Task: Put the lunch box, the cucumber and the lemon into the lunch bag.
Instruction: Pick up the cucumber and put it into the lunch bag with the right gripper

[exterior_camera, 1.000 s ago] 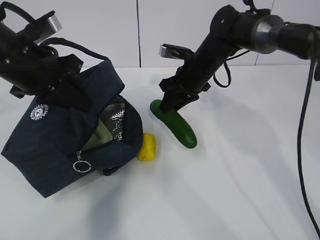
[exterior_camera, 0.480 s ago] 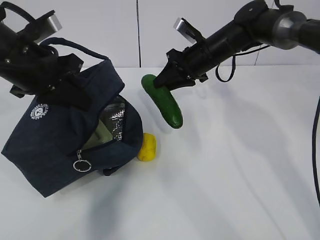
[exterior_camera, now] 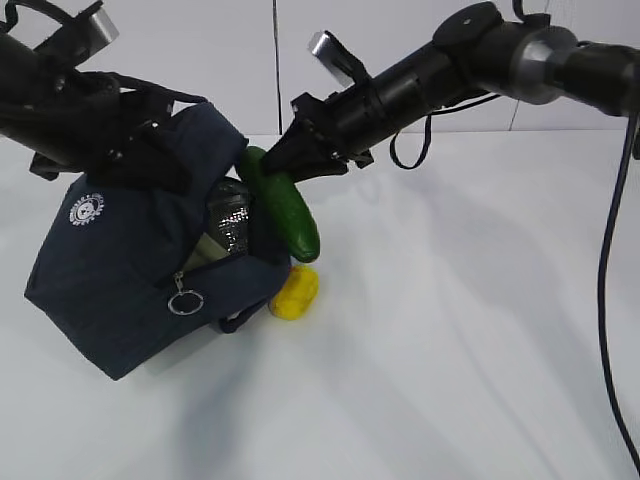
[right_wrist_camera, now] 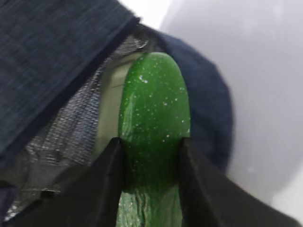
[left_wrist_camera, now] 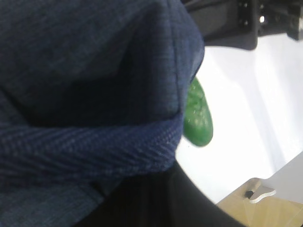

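Note:
The navy lunch bag leans on the table at the left, its silver-lined mouth facing right. My left gripper is shut on the bag's top edge, and blue fabric fills the left wrist view. My right gripper is shut on the dark green cucumber, holding it in the air with its tip at the bag's mouth. The cucumber's end shows past the bag's edge. The pale green lunch box lies inside the bag. The yellow lemon rests on the table against the bag's lower right corner.
The zipper's silver ring pull hangs on the bag's front. A black cable drops down the right side. The white table stretches to the right and the front, with a wall close behind.
My right gripper lifted the cucumber off the table and carried it left to the bag's mouth. The left arm raised and shifted the bag a little to the right.

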Controlling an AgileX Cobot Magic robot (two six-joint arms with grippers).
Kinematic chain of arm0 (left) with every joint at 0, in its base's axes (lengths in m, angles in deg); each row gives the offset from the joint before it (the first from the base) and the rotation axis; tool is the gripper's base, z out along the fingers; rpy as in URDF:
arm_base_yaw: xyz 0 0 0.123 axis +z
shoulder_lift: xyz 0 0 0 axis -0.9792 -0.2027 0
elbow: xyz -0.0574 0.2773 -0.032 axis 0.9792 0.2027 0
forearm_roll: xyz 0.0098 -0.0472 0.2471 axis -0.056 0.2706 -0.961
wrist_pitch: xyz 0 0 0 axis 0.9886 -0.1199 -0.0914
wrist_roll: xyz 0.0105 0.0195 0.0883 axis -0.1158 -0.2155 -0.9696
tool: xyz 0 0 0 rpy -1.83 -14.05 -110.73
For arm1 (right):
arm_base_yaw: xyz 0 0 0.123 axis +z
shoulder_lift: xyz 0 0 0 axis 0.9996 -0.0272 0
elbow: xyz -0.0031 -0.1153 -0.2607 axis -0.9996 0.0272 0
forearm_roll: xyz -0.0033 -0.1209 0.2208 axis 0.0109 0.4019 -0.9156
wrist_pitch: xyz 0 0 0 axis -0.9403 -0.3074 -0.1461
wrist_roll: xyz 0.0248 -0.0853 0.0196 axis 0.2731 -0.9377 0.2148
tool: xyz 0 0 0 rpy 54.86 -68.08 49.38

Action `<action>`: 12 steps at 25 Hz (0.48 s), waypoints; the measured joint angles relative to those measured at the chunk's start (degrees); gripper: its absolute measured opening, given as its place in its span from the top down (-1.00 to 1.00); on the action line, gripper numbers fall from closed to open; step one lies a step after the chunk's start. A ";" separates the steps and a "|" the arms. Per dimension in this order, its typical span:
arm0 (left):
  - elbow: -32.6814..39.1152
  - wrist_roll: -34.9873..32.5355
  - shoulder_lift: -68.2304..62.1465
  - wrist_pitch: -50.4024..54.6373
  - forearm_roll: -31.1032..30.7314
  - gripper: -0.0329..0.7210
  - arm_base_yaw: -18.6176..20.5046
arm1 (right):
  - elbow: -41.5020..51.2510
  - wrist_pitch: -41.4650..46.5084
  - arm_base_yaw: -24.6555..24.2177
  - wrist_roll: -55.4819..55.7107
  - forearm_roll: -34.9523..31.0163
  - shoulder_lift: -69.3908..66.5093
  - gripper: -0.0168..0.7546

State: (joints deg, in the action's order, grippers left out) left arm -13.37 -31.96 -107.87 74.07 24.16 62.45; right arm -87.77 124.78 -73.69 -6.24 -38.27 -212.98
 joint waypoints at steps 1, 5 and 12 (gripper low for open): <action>0.00 0.00 0.00 -0.10 0.23 0.94 0.00 | 0.00 0.00 0.47 -0.57 -0.92 0.00 0.29; 0.00 0.00 -0.05 -0.10 0.49 0.94 0.00 | 0.00 0.00 1.65 -2.16 -3.77 -0.14 0.29; 0.00 0.00 -0.05 1.22 0.60 0.94 0.00 | -0.13 -0.13 1.87 -6.05 -16.00 -5.70 0.29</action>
State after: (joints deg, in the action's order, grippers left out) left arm -13.37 -31.96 -107.92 75.29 24.76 62.45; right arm -87.90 124.65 -71.82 -12.29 -54.27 -218.67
